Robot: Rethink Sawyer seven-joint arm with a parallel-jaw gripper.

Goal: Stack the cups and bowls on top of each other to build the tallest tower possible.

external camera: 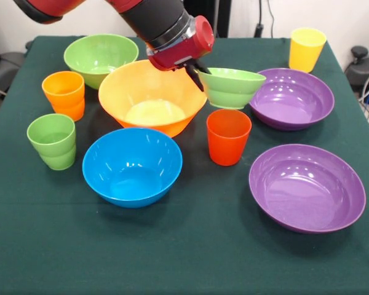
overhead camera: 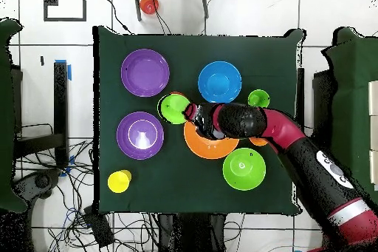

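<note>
My gripper (external camera: 197,75) is shut on the left rim of the small light-green bowl (external camera: 232,87), which hangs slightly tilted just right of the large orange bowl (external camera: 150,98). Overhead, the gripper (overhead camera: 188,110) and this small bowl (overhead camera: 174,108) sit beside the orange bowl (overhead camera: 209,145), half hidden under the arm. The blue bowl (external camera: 132,166) stands in front and the medium green bowl (external camera: 100,56) at the back left. Two purple bowls (external camera: 292,97) (external camera: 306,186) lie on the right. Orange cup (external camera: 64,93), green cup (external camera: 53,140), red cup (external camera: 228,136) and yellow cup (external camera: 306,49) stand apart.
A dark green cloth (external camera: 190,258) covers the table to its edges. Overhead, cables (overhead camera: 88,223) lie on the floor past the table, and a small orange object (overhead camera: 149,4) sits beyond its far side.
</note>
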